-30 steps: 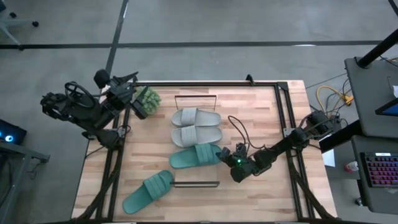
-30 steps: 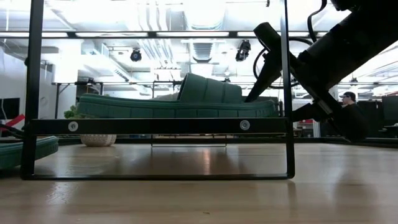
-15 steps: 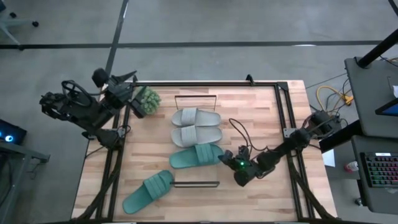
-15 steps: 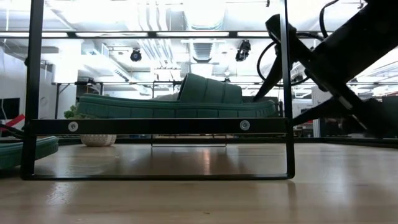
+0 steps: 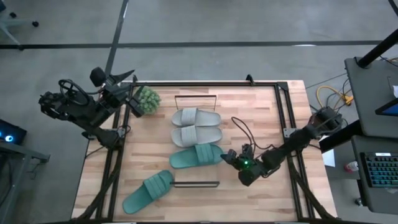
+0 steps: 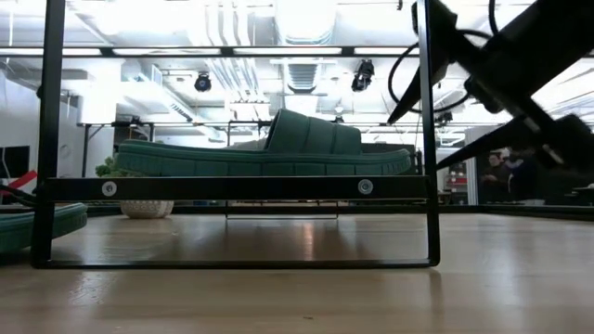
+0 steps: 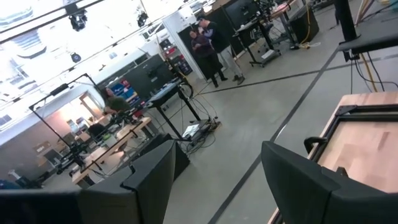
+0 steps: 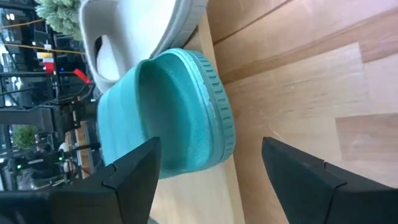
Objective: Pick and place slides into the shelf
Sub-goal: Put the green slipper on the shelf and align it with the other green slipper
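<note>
wooden table (image 5: 261, 112): right gripper (image 5: 229, 159) spread, beside teal slide (image 5: 196, 156) on shelf (image 5: 196, 184); left gripper (image 7: 214, 180) spread

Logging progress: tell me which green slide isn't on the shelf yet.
The teal slide lying diagonally near the table's front-left corner, off the shelf. The other teal slide sits on it beside the grey pair.

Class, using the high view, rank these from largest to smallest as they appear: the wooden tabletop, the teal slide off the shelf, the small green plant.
1. Wooden tabletop
2. Teal slide off the shelf
3. Small green plant
</note>
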Tool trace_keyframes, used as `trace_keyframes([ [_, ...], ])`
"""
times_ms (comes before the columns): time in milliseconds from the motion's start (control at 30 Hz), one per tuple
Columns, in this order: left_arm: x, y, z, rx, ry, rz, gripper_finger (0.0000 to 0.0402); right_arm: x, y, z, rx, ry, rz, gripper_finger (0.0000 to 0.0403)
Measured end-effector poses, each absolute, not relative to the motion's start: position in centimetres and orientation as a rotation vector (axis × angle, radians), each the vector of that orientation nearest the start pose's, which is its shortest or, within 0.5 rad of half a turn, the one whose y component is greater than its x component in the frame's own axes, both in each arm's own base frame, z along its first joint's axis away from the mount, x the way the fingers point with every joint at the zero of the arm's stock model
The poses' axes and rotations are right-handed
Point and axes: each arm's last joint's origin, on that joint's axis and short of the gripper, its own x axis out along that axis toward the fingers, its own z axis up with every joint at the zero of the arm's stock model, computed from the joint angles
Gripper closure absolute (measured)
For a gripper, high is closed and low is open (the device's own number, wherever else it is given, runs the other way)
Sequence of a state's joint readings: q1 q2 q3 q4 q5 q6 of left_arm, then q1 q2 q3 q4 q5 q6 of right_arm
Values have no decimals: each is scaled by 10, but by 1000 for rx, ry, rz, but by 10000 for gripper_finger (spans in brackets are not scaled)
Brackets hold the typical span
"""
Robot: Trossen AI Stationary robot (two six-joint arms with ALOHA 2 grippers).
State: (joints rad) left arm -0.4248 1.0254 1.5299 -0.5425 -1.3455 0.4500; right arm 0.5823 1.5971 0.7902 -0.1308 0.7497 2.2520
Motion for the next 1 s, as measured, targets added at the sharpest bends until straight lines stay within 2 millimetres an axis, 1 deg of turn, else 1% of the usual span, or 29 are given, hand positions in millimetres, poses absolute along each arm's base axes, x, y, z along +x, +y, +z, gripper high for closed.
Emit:
trace_keyframes([
  [67, 140, -32, 495, 441, 236, 900, 178, 252, 143, 165, 1551, 201, -809, 128],
  [167, 132, -29, 486, 394, 247, 900, 178, 246, 141, 172, 1536, 208, -810, 121],
  [333, 117, -22, 466, 239, 252, 908, 178, 240, 136, 187, 1508, 207, -791, 115],
  [467, 111, -20, 454, 118, 282, 845, 178, 238, 126, 200, 1484, 195, -775, 118],
  [600, 120, -25, 439, 17, 306, 800, 178, 238, 112, 215, 1440, 172, -756, 122],
  [700, 127, -30, 421, -51, 357, 761, 178, 237, 97, 227, 1404, 143, -747, 120],
  [767, 130, -31, 409, -135, 358, 766, 178, 236, 87, 237, 1378, 122, -740, 119],
  [867, 128, -31, 392, -261, 339, 792, 178, 232, 73, 250, 1334, 92, -727, 122],
  [1000, 118, -29, 374, -441, 291, 808, 178, 225, 58, 266, 1279, 55, -714, 126],
])
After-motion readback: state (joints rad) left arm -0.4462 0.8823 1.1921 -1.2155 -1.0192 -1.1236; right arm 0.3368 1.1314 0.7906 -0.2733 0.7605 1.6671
